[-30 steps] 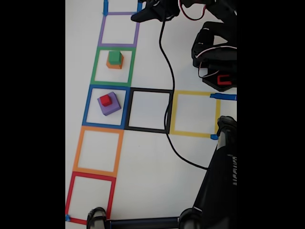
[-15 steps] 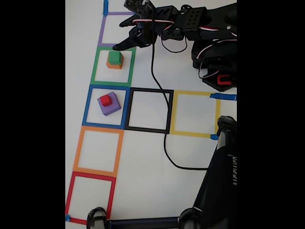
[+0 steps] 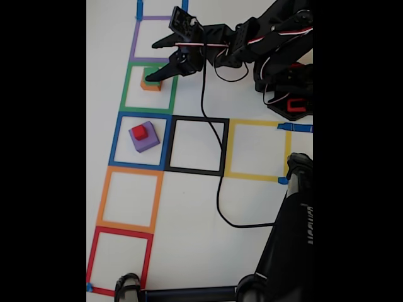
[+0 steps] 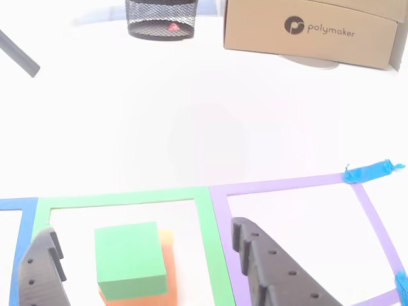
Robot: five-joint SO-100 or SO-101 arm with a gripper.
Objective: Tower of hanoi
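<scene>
In the fixed view the red cube sits on the purple cube inside the blue tape square. The orange cube lies in the green tape square, with my gripper above it and one finger covering part of the green cube. In the other view the green cube rests on the orange cube. My gripper is open there. One dark finger stands left of the stack and the other finger right of it, both apart from it.
Tape squares run in a column, with the purple square at the top and the orange square and red square below; the black square and yellow square branch right. A black cable crosses the table. A cardboard box and mesh cup stand far off.
The arm has swung from the top edge down and left over the green square. Its open gripper now covers part of the green cube. The cubes have not moved.
</scene>
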